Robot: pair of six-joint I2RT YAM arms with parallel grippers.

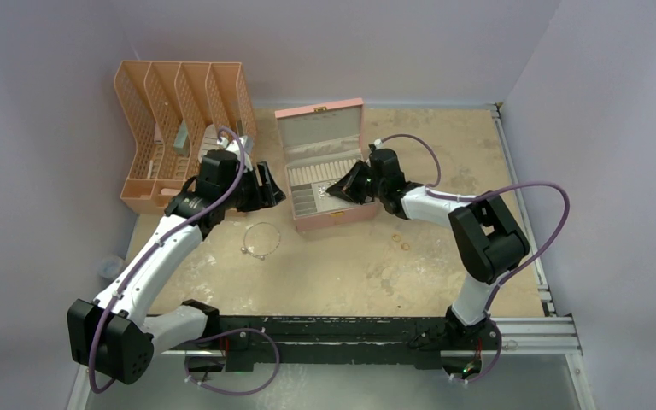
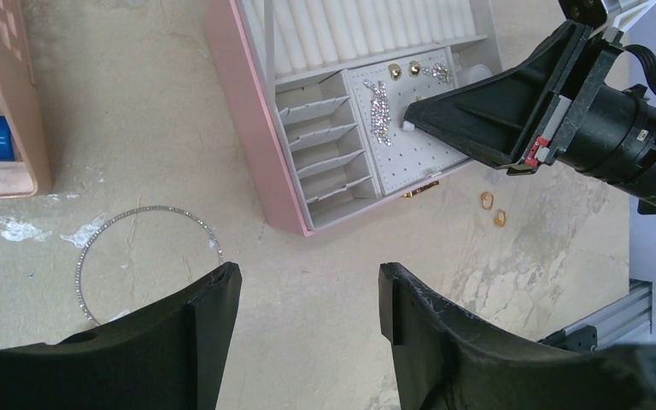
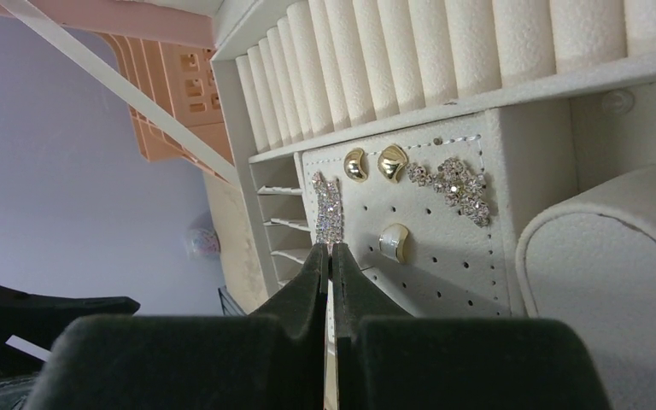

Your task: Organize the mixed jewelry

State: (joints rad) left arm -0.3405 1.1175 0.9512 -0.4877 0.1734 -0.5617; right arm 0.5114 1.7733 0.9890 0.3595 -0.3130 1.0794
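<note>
The left gripper (image 2: 307, 286) hovers over the table (image 2: 333, 213), jaws wide and empty. The silver bangle (image 2: 149, 208) lies flat on the table off to one side of them, toward the arm bases and apart from the pink jewelry box (image 2: 248, 128). The right gripper (image 3: 331, 256), jaws pressed together with nothing seen between them, points into the box at the perforated earring panel (image 3: 453, 256), its tip beside a crystal earring (image 3: 329, 209). Two gold rings (image 2: 487, 200) sit near the box's front right corner, closer to the right arm. The bangle looks like the left arm's pick, calling for a sideways shift to straddle its thin rim.
</note>
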